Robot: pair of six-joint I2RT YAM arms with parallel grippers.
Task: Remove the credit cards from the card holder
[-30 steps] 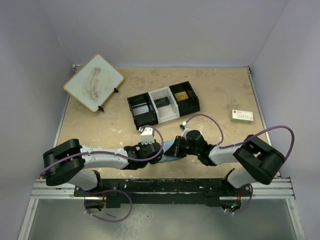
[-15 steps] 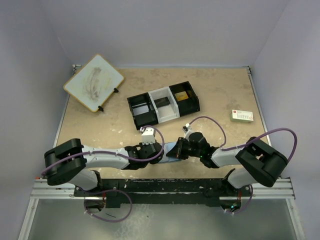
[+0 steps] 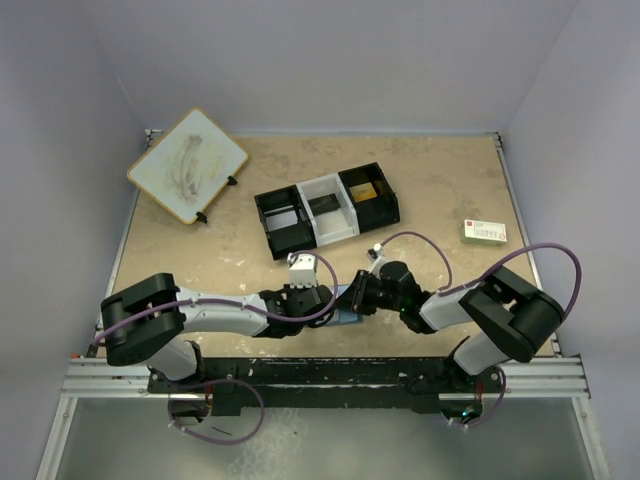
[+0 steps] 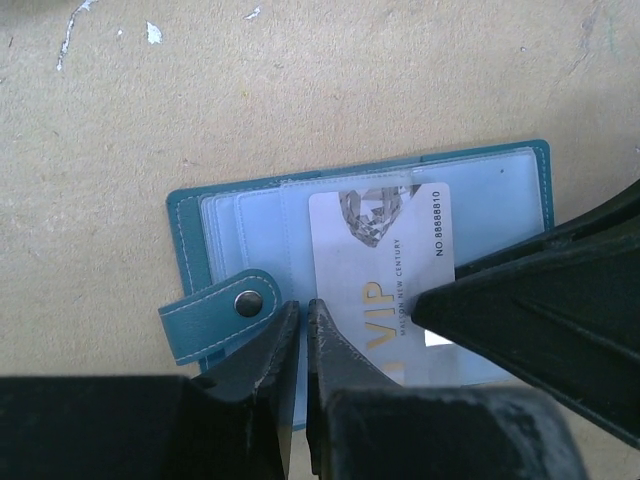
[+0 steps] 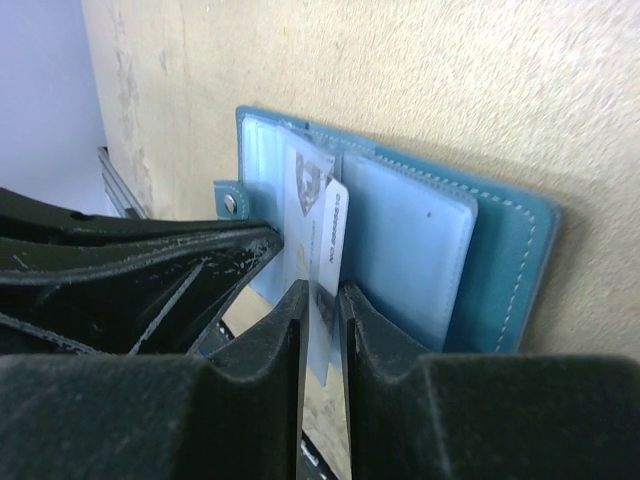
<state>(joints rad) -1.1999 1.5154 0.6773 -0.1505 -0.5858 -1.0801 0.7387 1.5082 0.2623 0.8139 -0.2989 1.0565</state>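
Closing in on the white VIP card point(image 4: 380, 240) while the card holder point(image 4: 250, 215) lies open on the table point(image 4: 300, 70)

So the blue card holder is flat on the table near the front edge, right between the two arms and well in front of the black-and-white tray point(image 3: 325, 207). The right gripper point(image 5: 320, 295) has its jaws slightly open around the edge of the white VIP card, whose far end sits tucked under a clear pocket. The left gripper point(image 4: 302, 310) has its jaws squeezed almost together, just a thin slit. Its tips are on the holder's near edge, right beside the snap tab point(image 4: 215, 315). Can't tell if it's actually pinching anything there.
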